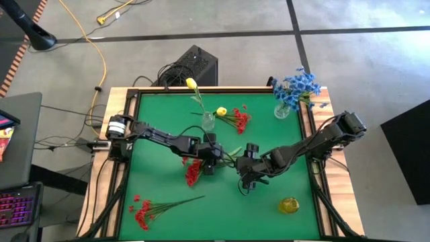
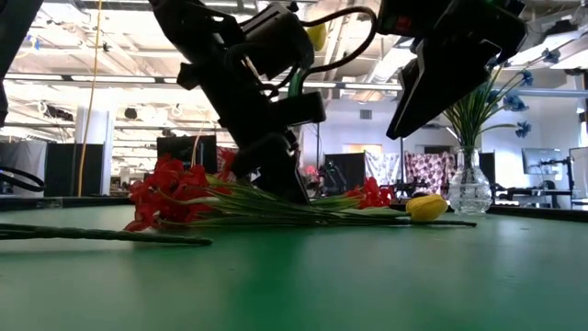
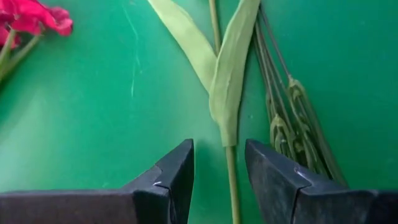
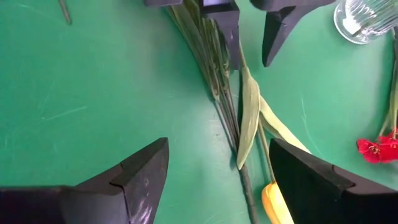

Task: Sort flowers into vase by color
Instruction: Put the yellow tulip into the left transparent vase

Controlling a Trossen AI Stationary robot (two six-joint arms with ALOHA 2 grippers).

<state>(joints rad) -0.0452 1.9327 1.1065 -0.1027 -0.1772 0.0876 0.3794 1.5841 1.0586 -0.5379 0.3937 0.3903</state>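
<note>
Flowers scattered over green mat (image 1: 161, 215): red sprig (image 1: 144, 212) at near left, red bunch (image 1: 193, 171) partly hidden under left gripper (image 1: 213, 161). Left gripper part-open astride yellow tulip stem (image 3: 231, 180), grip unconfirmed; tulip's bud out of frame there. Right gripper (image 1: 247, 180) beside, part-open, empty; blue flowers (image 1: 295, 86) in far-right vase (image 1: 283, 111).

A: Where do the cameras sit?

B: One hangs overhead, looking straight down on the whole green mat (image 1: 168, 215), with both arms in view. One sits at mat level, facing across into the room, close to the red flowers (image 2: 170, 198).

A: And the wrist ones?

B: Each looks past its own fingers, very near the mat. The left one sees a leafy stem (image 3: 229, 93) between its fingers (image 3: 177, 171). The right one sees that same stem (image 4: 249, 118) at 12 o'clock, with the left gripper (image 4: 252, 37) beyond it.
</note>
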